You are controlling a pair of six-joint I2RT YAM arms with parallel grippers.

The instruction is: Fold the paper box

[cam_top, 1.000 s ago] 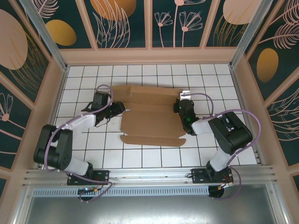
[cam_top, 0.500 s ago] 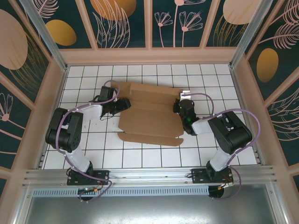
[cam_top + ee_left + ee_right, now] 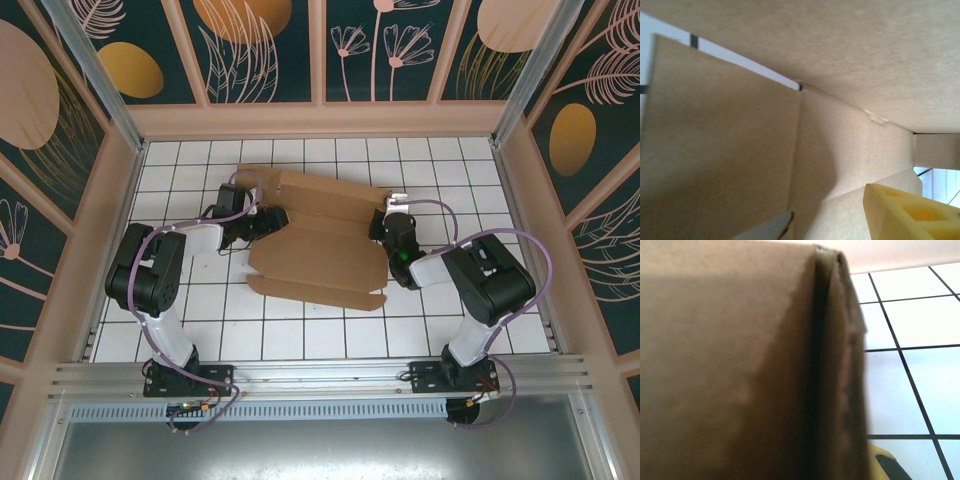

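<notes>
From my console I see a robot test cell, a lab rig rather than any lived-in room. The table [image 3: 300, 335] is white with a black square grid. Wood-framed walls [image 3: 260, 60] close it in on three sides, their panels printed dark teal with pale plant outlines and orange discs. Aluminium posts [image 3: 95, 75] rise at the far corners, and a metal rail [image 3: 320, 372] runs along the near edge, where the left arm [image 3: 145, 275] and right arm [image 3: 480, 280] are bolted, purple cables [image 3: 432, 204] looping over them.

The paper box [image 3: 318, 250] blocks the middle of the surface [image 3: 320, 335]; the near strip lies free; walls [image 3: 120, 200] close both sides.
</notes>
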